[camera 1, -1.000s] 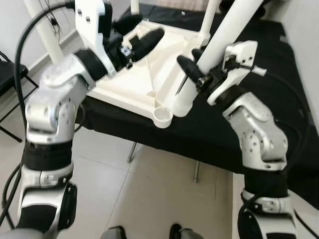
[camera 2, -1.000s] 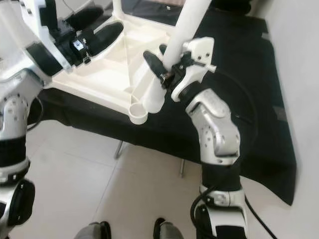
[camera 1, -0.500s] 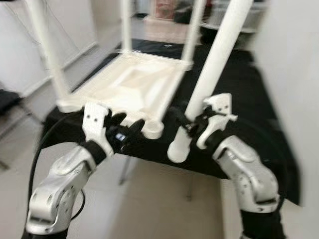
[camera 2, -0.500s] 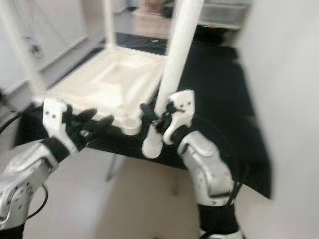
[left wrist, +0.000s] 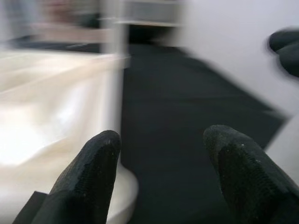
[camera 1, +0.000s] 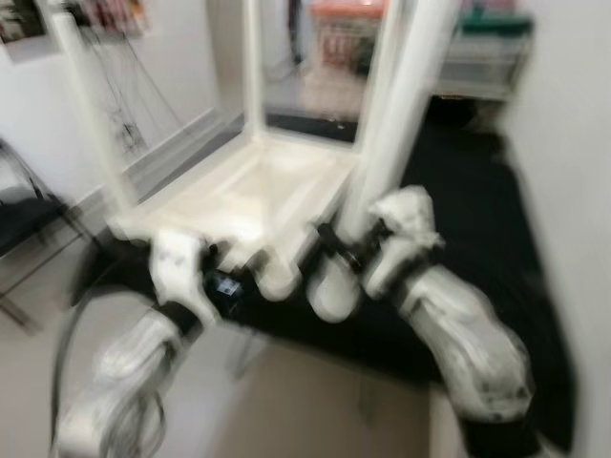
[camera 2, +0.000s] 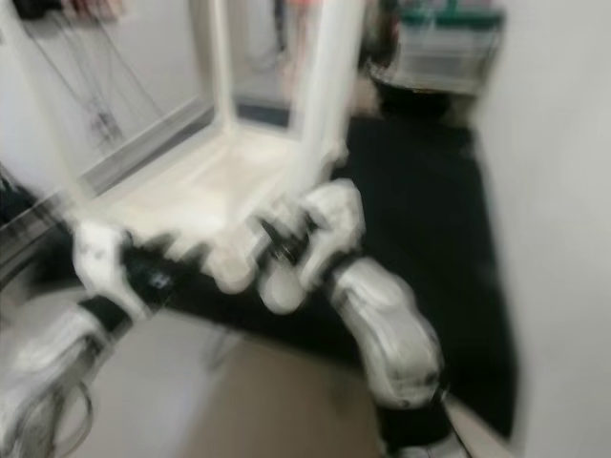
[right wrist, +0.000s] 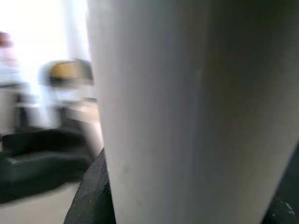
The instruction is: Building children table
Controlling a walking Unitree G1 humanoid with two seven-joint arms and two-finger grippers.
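A loose white table leg (camera 1: 382, 162) was clamped upright in the right gripper (camera 1: 336, 250), its lower end hanging just beside the near corner socket (camera 1: 272, 277) of the overturned white tabletop (camera 1: 239, 196). The left gripper (left wrist: 163, 168) was held with fingers apart and nothing between them, close to that same corner. The tabletop was laid upside down on a black-covered surface (camera 1: 458, 200), with other legs standing up from it. The head views were blurred.
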